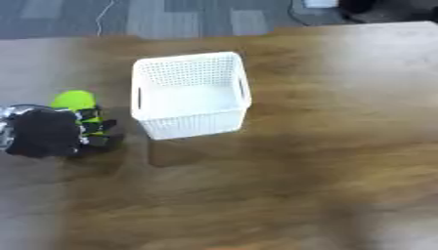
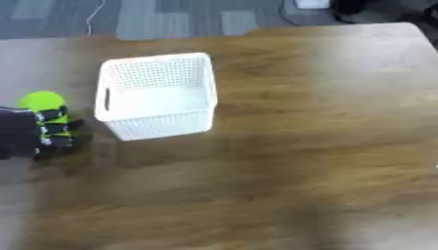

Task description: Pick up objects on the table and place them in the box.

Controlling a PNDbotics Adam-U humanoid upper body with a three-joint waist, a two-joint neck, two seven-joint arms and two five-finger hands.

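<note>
Gripping bright green rounded object (image 1: 74,100), left hand (image 1: 47,133).

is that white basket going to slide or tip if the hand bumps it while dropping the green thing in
The basket looks like thin perforated plastic and shows nothing inside, so it is probably light and would likely slide on the smooth table when bumped. It is wide and low, so tipping seems less likely. The green object, held by the left hand, looks rounded and might roll inside.

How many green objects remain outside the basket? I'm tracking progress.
1: a green object left of the white basket, held in the left robot hand. The hand may hide others.
</note>
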